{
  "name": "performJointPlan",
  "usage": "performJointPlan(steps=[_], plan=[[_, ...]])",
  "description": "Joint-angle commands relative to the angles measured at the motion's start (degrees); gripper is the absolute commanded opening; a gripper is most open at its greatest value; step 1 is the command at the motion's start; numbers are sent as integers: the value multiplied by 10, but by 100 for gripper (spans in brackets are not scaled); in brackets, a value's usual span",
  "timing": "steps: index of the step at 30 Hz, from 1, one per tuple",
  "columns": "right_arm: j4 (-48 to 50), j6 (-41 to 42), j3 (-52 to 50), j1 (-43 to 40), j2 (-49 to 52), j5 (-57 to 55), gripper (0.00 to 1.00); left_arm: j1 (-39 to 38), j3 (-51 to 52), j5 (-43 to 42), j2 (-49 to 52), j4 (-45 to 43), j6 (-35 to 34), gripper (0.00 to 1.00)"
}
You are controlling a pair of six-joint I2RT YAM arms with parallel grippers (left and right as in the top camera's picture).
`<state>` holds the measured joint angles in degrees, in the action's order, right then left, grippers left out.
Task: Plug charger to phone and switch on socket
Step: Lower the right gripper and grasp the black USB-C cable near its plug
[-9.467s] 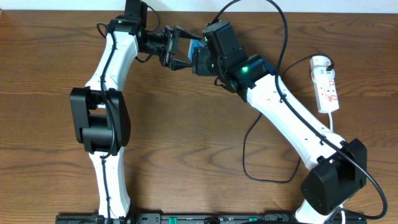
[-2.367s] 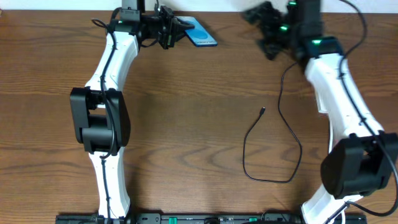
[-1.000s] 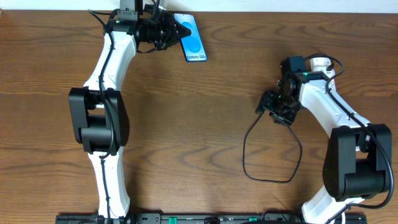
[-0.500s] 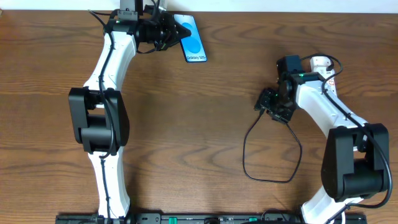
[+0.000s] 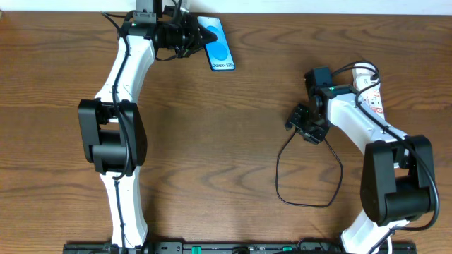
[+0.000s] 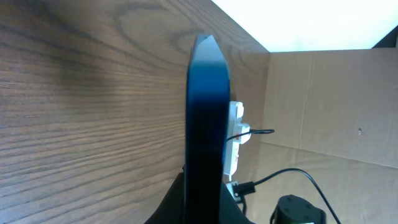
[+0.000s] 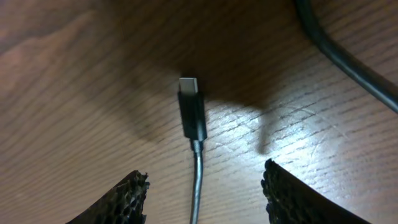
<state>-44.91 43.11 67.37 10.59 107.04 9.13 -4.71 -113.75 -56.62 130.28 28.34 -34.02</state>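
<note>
The table (image 5: 212, 141) was dark brown wood, its grain running side to side. A thin white strip (image 5: 318, 5) ran along its far edge. Past that edge, in the left wrist view, stood tan, cardboard-like panels (image 6: 336, 106) below a bright white area (image 6: 298, 22). A soft glare (image 7: 249, 124) lay on the tabletop.

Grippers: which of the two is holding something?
The left gripper, shut on the phone; the right gripper is open and empty above the charger.
</note>
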Motion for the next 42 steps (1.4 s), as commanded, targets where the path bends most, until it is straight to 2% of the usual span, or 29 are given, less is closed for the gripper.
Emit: performJointPlan(steps=[1, 5, 7, 12, 19, 23, 42], plan=[[4, 10, -7, 2, 26, -11, 58, -1, -4, -12, -15, -1, 10, 7], [9, 10, -7, 2, 34, -11, 57, -1, -4, -12, -15, -1, 10, 7], [15, 10, -7, 2, 37, -14, 45, -1, -4, -12, -15, -1, 10, 7], [19, 10, -7, 1, 40, -17, 28, -1, -4, -12, -15, -1, 10, 7], [24, 10, -7, 2, 43, -17, 33, -1, -4, -12, -15, -1, 10, 8], [25, 10, -7, 2, 56, -17, 33, -1, -4, -12, -15, -1, 10, 8], [23, 5, -7, 2, 81, 3, 18, -1, -4, -12, -15, -1, 10, 8]])
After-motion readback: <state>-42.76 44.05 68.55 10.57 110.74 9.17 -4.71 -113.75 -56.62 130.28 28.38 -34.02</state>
